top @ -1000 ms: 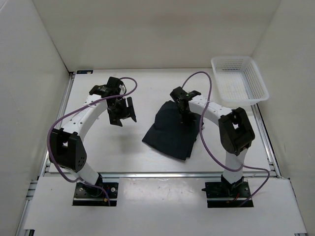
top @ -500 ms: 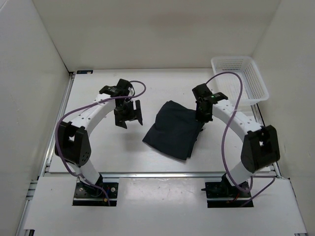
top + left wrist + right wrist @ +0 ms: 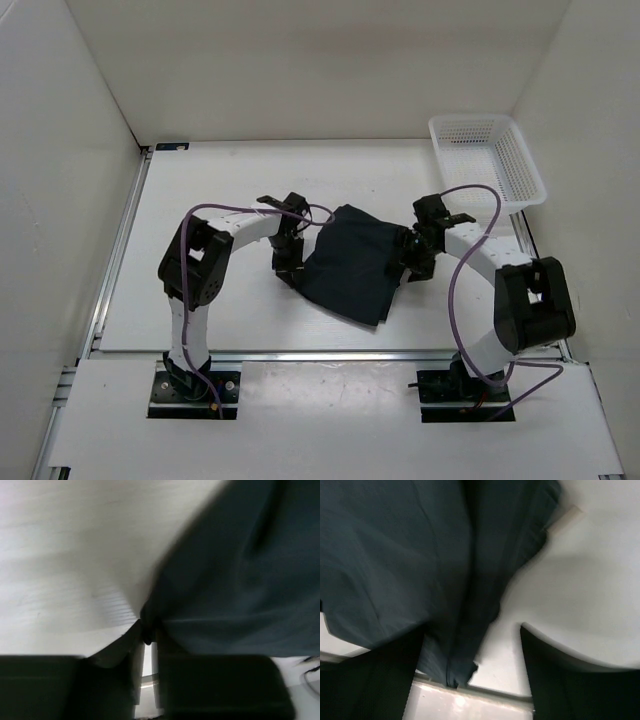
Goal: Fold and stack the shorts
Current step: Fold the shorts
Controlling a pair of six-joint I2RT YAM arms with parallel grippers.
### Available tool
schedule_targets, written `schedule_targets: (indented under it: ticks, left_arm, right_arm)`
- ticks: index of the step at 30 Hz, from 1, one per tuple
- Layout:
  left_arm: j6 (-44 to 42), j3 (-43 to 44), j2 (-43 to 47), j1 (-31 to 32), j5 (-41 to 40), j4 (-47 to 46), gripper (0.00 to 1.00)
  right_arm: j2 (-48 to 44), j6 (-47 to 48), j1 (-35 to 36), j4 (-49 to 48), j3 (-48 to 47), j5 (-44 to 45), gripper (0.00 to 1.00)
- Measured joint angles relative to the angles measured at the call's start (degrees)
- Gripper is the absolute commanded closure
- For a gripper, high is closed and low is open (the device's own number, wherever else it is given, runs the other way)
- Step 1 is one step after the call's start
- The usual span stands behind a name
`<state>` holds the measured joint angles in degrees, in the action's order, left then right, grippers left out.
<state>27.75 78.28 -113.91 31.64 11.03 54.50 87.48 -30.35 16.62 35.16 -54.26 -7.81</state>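
Robot lab test cell, plain white enclosure walls (image 3: 300, 70), aluminium rails (image 3: 115, 260), bolted arm bases (image 3: 190, 385)

White tabletop (image 3: 230, 180) between plain white walls (image 3: 300, 70), aluminium rail (image 3: 330, 353) along its near edge, even soft light.

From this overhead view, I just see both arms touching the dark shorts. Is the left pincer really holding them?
Observer: Yes. The left wrist view shows the left pincer shut on a corner of the shorts.
Visitor: And the other one?
Observer: The right pincer is wide open, with a folded edge of the cloth lying loose between its fingers.
Visitor: Is that edge centred in the gap?
Observer: No. It lies against one finger, and bare table fills the rest of the gap.
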Motion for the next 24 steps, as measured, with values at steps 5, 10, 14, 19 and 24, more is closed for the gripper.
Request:
schedule_targets:
  ticks: [5, 10, 14, 19, 24]
  left_arm:
    - [1.11, -1.44, 0.28, 1.07, 0.76, -2.03, 0.90]
    - [4.46, -7.58, 5.42, 1.11, -1.18, -3.13, 0.90]
    - [7.43, -11.39, 10.51, 1.11, -2.47, -3.78, 0.90]
    - [9.38, -10.86, 12.85, 1.07, -4.72, -2.95, 0.34]
    - [9.88, -5.92, 13.42, 1.01, -8.55, 2.64, 0.00]
  right_arm:
    - [7.91, -0.83, 0.00, -4.52, -1.77, -3.78, 0.86]
    - [17.97, -0.98, 0.07, -5.18, -12.15, -5.73, 0.96]
    - [24.76, -0.87, 0.79, -5.09, -22.60, -6.78, 0.87]
    - [27.76, 0.28, 2.64, -3.26, -31.76, -5.86, 0.12]
    - [20.00, 1.75, 4.11, -1.44, -30.69, 2.16, 0.00]
